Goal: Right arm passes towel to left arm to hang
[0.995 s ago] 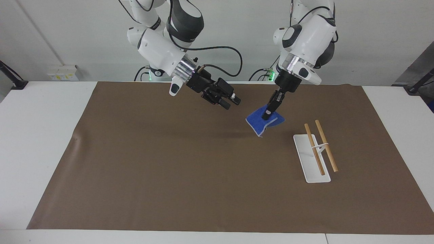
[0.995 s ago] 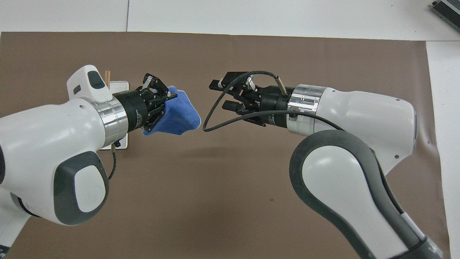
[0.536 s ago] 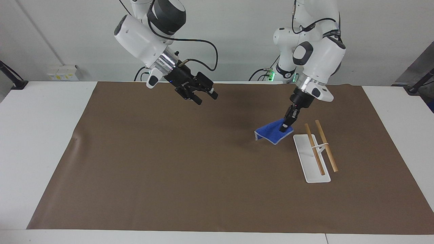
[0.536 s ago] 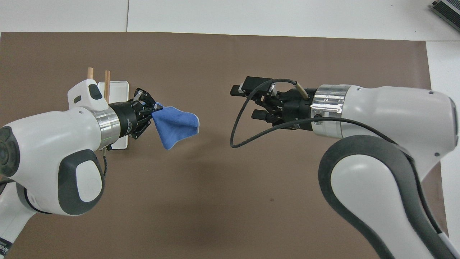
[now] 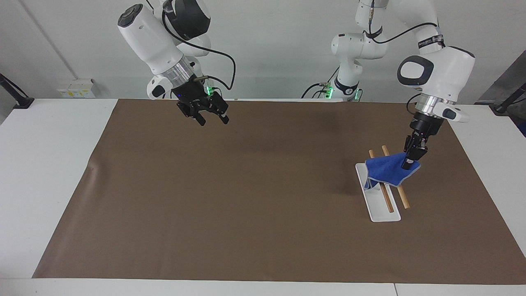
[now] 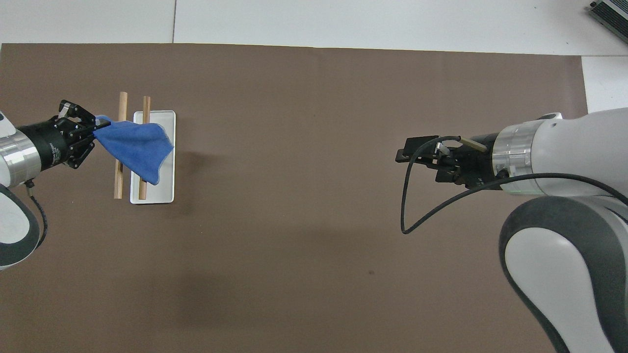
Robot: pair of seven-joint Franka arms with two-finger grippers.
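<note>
brown mat point(image 5: 230, 197) covers the white table point(image 5: 45, 172), giving the arms a plain field to work over. right arm point(image 5: 156, 37) waits up over the mat's robot-side edge, its gripper point(image 5: 210, 118) spread and empty, clear of the hanging. left arm point(image 5: 439, 78) reaches over the rack point(image 5: 378, 205) at its own end. left gripper point(image 5: 411, 160) pinches one corner of the towel point(image 5: 386, 172), so the cloth drapes across the two wooden rails point(image 6: 118, 162) and can settle there once let go.
</note>
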